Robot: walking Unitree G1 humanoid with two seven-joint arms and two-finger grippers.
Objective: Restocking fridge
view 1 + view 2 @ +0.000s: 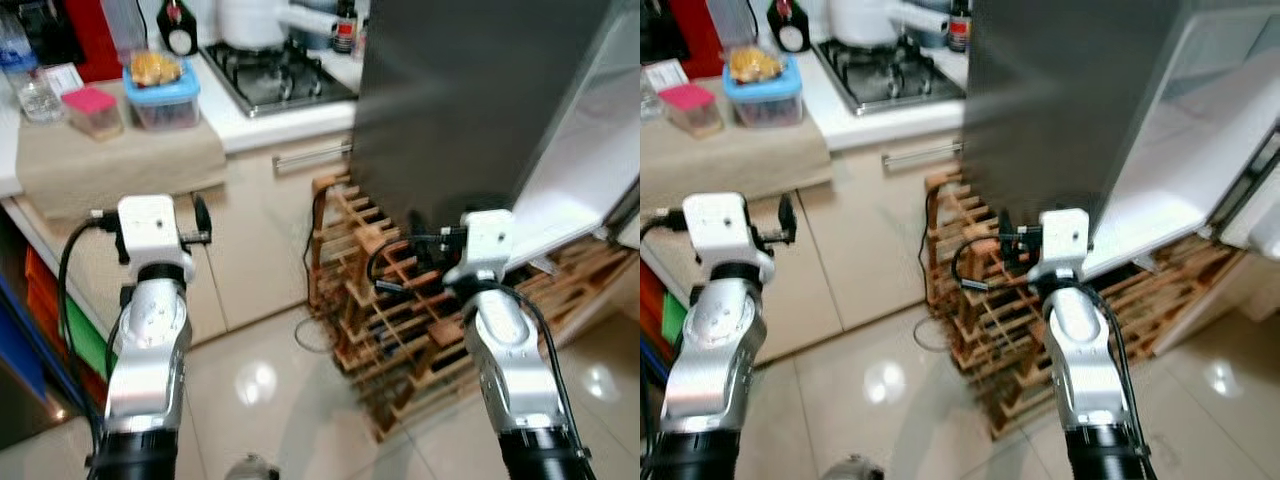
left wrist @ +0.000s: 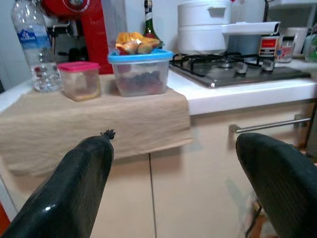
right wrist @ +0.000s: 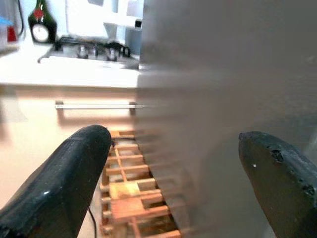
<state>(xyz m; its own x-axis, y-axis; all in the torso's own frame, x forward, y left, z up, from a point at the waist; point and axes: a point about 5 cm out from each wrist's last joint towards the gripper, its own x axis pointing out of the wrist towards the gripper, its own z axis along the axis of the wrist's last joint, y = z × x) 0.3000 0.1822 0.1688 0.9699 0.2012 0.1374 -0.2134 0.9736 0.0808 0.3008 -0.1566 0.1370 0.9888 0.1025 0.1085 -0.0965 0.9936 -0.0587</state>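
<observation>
The dark grey fridge (image 1: 460, 100) stands at the right, its door (image 1: 590, 170) swung open with the white inner side showing. On a beige cloth (image 1: 110, 160) on the counter sit a blue-lidded tub (image 2: 141, 72) with orange food on top, a small pink-lidded tub (image 2: 79, 79) and a water bottle (image 2: 34, 49). My left gripper (image 2: 174, 140) is raised in front of the counter, below the tubs, open and holding nothing. My right gripper (image 3: 173, 134) is open and empty too, and faces the fridge's side close up.
A wooden wine rack (image 1: 400, 300) stands on the tiled floor against the fridge, under the open door. A gas hob (image 1: 275, 75) with a white pot (image 2: 203, 25) lies between the tubs and the fridge. A drawer handle (image 1: 310, 155) sticks out below the hob.
</observation>
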